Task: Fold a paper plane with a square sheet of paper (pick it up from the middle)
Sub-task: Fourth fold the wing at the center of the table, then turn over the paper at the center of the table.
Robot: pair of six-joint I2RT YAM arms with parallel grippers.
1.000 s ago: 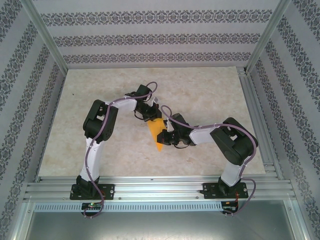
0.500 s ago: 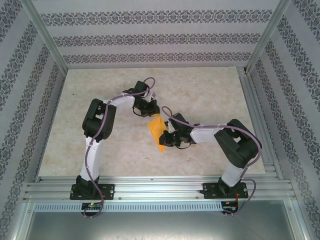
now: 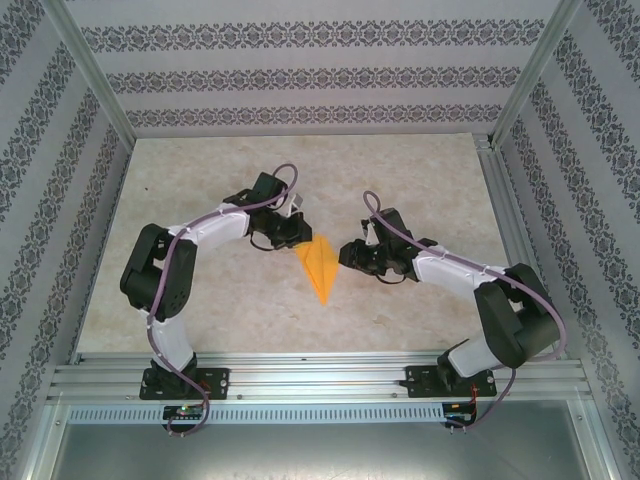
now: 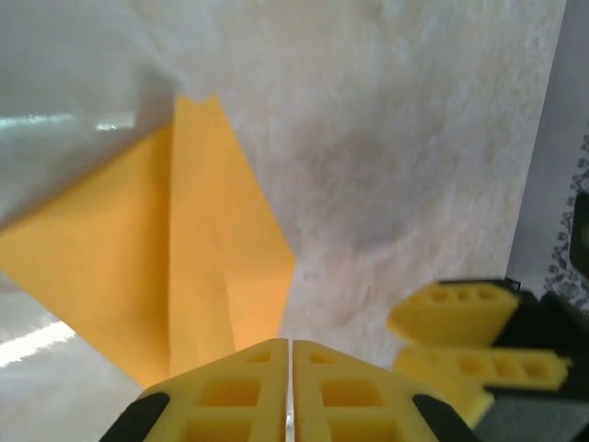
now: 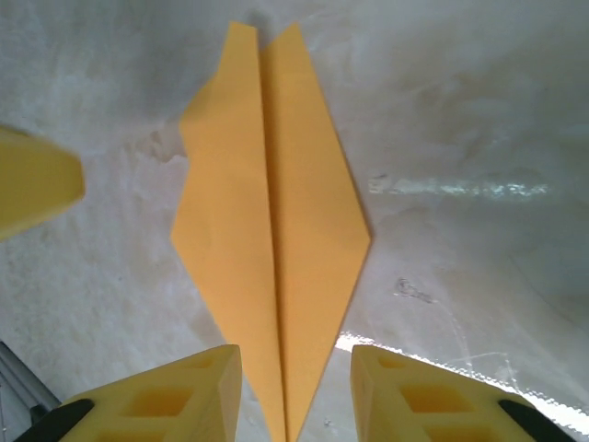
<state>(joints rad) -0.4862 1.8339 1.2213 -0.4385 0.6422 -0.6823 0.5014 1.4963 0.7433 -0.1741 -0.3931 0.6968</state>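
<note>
- Two risks sit at the left. The left gripper (image 3: 288, 235) has its yellow fingers pressed together in the air above the far-left edge of the thin orange-yellow paper dart with a centre crease (image 3: 318, 262). Pressing down there could drag or crumple that edge. A sideways nudge could also skew the folds.
- No paper looks nipped. In the left wrist view the dart's edge runs under the fingertips and is cut off at the bottom of the picture.
- In the middle, the dart lies flat on the pale marbled table (image 3: 200, 190), between both grippers, with its narrow point toward the arm bases. It looks thin and light, so a push would probably slide it rather than lift it. Its flaps may also spring open along the crease.
- On the right, the right gripper (image 3: 348, 254) has its fingers spread and grips nothing. In the right wrist view the dart's narrow tip shows in the gap between them. Closing from here would shut on air above the tip, since the paper lies flat against the table.
- The very end of the tip is cut off at the bottom of the right wrist view. Glare streaks on the table also wash out the surface beside the dart.
</note>
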